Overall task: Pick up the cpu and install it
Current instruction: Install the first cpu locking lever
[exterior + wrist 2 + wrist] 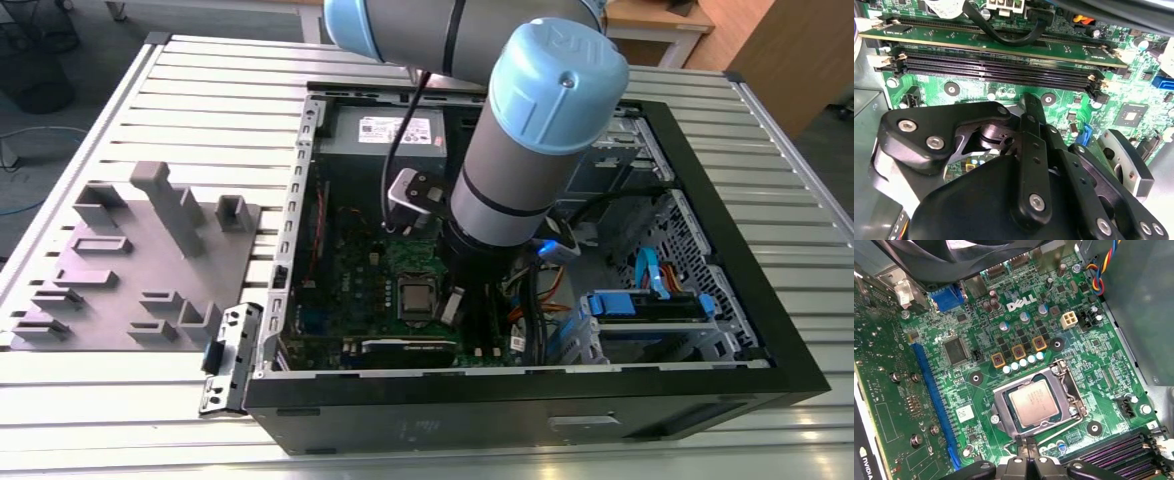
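gripper low over motherboard, just beside socket; jaws' state: closed, nothing between them. cpu lies flat inside socket frame, so seating looks done; whether latch is locked unclear. pc case open on slatted metal table; grey fixture tray beside it.

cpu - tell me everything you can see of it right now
The cpu is a small flat square chip with a dull silvery-grey metal top and a thin pale edge. In the first wrist view it lies flat inside the metal-framed socket on the green motherboard, slightly turned along with the frame. The frame runs around its edges; nothing lies on its top. In the exterior view it shows as a grey square beside the robot arm.
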Available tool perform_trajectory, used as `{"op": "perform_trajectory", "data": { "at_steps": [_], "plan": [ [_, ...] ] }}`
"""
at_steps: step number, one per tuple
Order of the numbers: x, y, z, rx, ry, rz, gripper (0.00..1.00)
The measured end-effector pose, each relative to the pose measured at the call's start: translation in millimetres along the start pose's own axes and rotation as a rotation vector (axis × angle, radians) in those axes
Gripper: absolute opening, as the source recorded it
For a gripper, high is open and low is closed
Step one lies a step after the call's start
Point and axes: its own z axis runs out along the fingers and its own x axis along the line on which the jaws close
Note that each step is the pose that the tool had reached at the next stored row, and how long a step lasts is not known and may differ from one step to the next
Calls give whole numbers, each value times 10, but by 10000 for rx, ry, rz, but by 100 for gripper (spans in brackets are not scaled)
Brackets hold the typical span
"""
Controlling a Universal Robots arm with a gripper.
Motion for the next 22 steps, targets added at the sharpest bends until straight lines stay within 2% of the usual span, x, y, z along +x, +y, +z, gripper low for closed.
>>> {"op": "perform_trajectory", "data": {
  "at_steps": [7,15,22],
  "plan": [
    [4,-1,-4,2,7,-14,11],
    [54,-8,-2,21,25,-241,11],
    [56,-6,-2,19,22,-263,11]
  ]
}}
